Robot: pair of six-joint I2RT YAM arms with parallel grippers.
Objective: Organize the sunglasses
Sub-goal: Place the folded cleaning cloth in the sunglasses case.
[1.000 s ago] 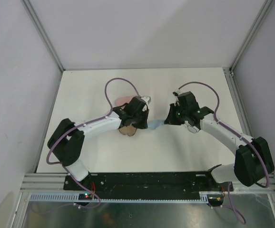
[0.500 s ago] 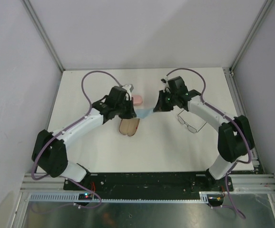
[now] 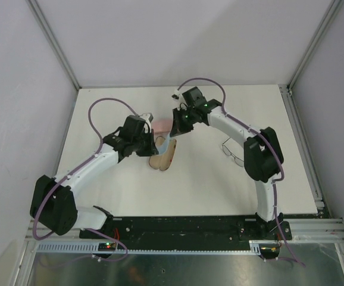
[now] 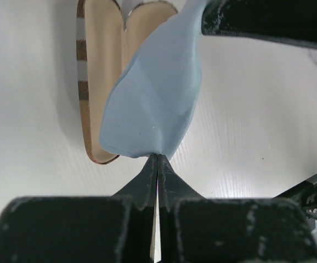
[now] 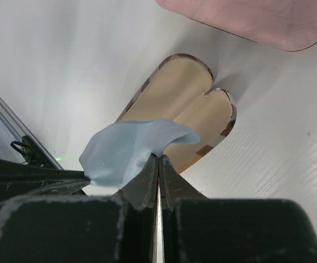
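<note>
View from above: a white tabletop (image 3: 208, 185) inside a pale-walled enclosure, with two white-and-black robot arms reaching in from the near edge and meeting near the middle.

On the left, the left arm bends inward. Its left hand (image 4: 157, 161) has its two black fingers pressed tightly together, pinching one corner of a light blue cloth (image 4: 153, 98). The cloth hangs stretched between the two hands, above the tabletop.

Just below and beside the cloth lies an oblong case (image 3: 163, 159), opened flat like a book. Both tan inner halves face up, and a brown-and-pale patterned edge shows along its rim. From the wrist cameras, the cloth partly covers one half of the case.

Just beyond the case, a flat pink object (image 5: 246, 16) with a rounded end rests on the tabletop.

To the right of centre, the right hand (image 5: 158, 161) also has its fingers pressed together, pinching the opposite end of the cloth. The right arm arches back over the right side of the tabletop.

Further right, one pair of thin wire sunglasses (image 3: 234, 154) with rounded clear lenses lies on the tabletop, well apart from the case and neither hand touching it. The right arm partly overhangs it. Only this pair can be made out.
</note>
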